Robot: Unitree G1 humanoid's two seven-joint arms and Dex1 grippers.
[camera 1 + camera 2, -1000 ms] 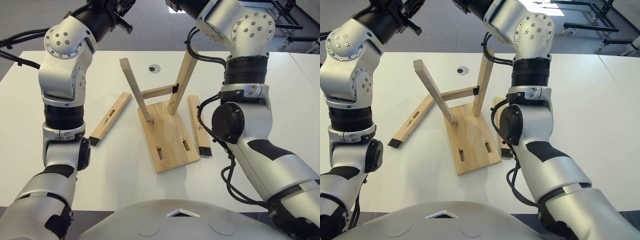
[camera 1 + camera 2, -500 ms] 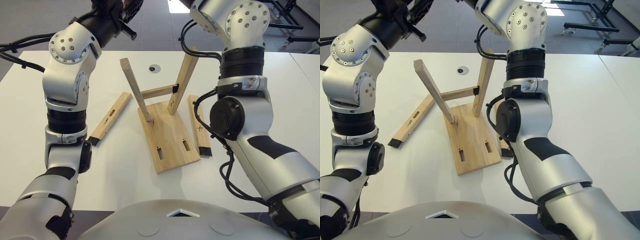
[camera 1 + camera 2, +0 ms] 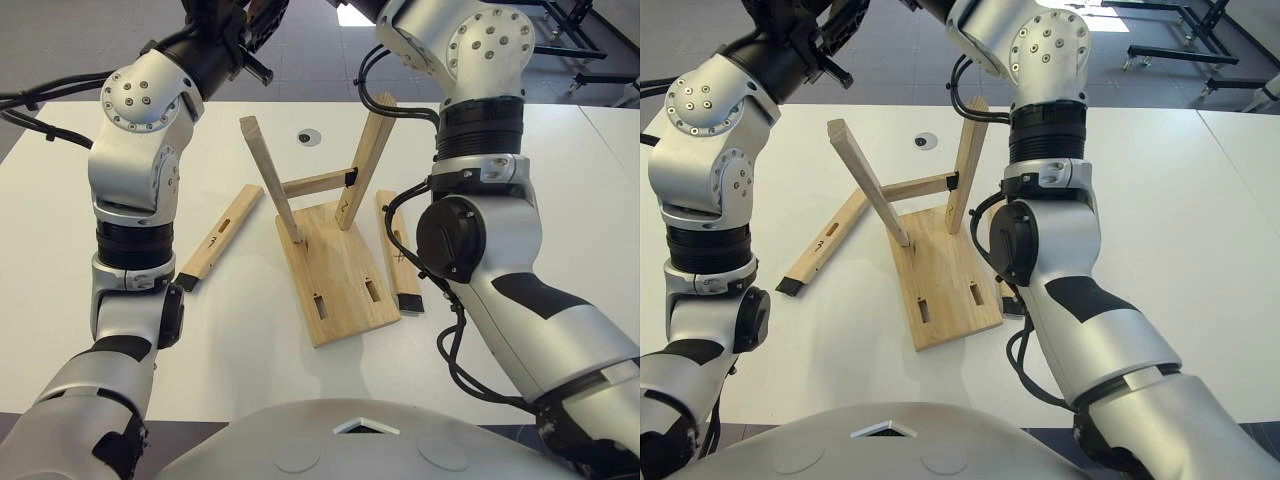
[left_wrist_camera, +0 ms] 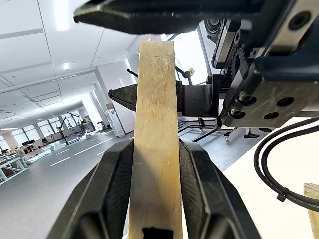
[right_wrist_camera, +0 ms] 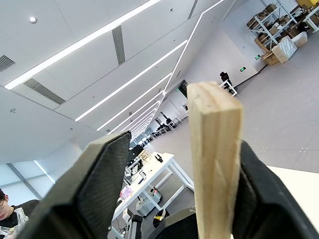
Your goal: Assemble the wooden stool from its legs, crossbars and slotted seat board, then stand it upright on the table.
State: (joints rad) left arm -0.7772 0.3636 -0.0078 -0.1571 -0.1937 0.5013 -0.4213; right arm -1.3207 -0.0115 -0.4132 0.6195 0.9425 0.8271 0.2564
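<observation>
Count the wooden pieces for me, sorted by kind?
Seat board: 1
Upright legs: 2
Loose legs lying flat: 2
Fitted crossbar: 1
Stick held aloft: 1
Total: 7

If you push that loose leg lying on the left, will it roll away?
Probably not: the leg has flat sides and lies flat on the table, so it should slide. It looks like solid wood, so likely stiff. Its black end may grip a little.
</observation>
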